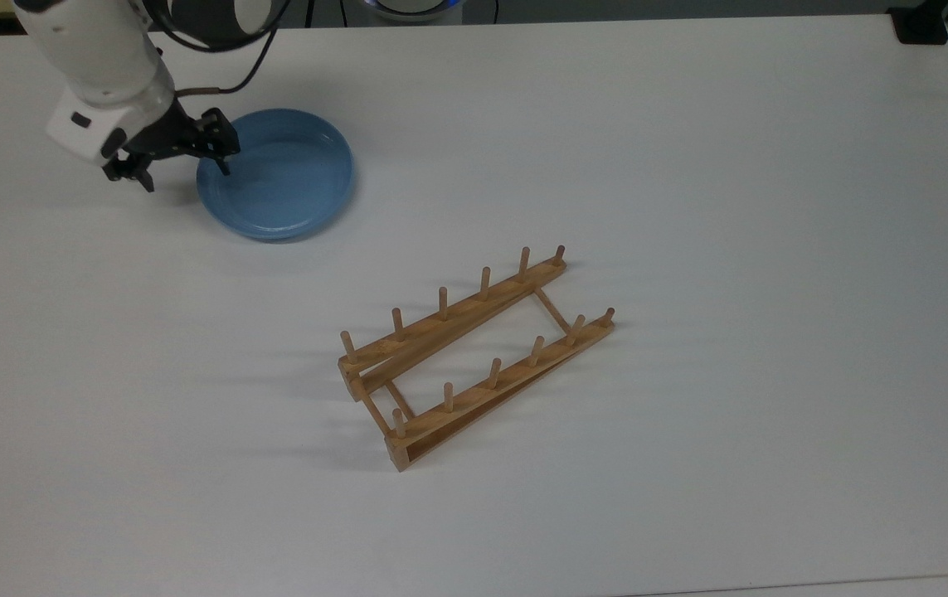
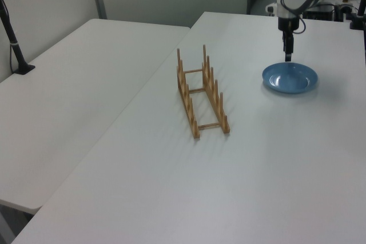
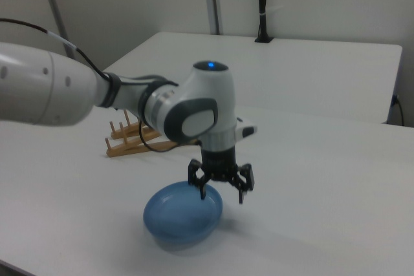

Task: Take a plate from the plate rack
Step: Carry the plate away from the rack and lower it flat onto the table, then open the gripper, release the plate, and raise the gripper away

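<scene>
plate: we see the plate [image 1: 276, 176] lying flat on the white table [image 1: 689, 166], hollow side up, at about 10 o'clock from the plate rack [image 1: 474, 356] in the top view and well apart from it. it is out of the rack.
plate axis: being round, it has no long axis; its open face points straight up.
rack axis: in the top view the rack's two rails run from about 8 o'clock to 2 o'clock, pegs upright, none holding anything. in the left view the rack [image 2: 202, 94] runs from about 11 o'clock to 5 o'clock, with the plate [image 2: 289, 78] at its 2 o'clock.
gripper: the gripper [image 1: 177, 162] hangs at the plate's 9 o'clock rim in the top view, fingers spread apart and holding nothing; one finger stands over the rim, the other over bare table outside it. in the right view the gripper [image 3: 222, 188] straddles the plate [image 3: 183, 214] at the plate's 1 o'clock edge, fingertips above the rim; we cannot tell whether one touches it.
edges: in the top view the plate sits near the table's 12 o'clock edge and its 9 o'clock side.
open room: bare table spreads wide at the plate's 3 o'clock and 6 o'clock, and all round the rack.
</scene>
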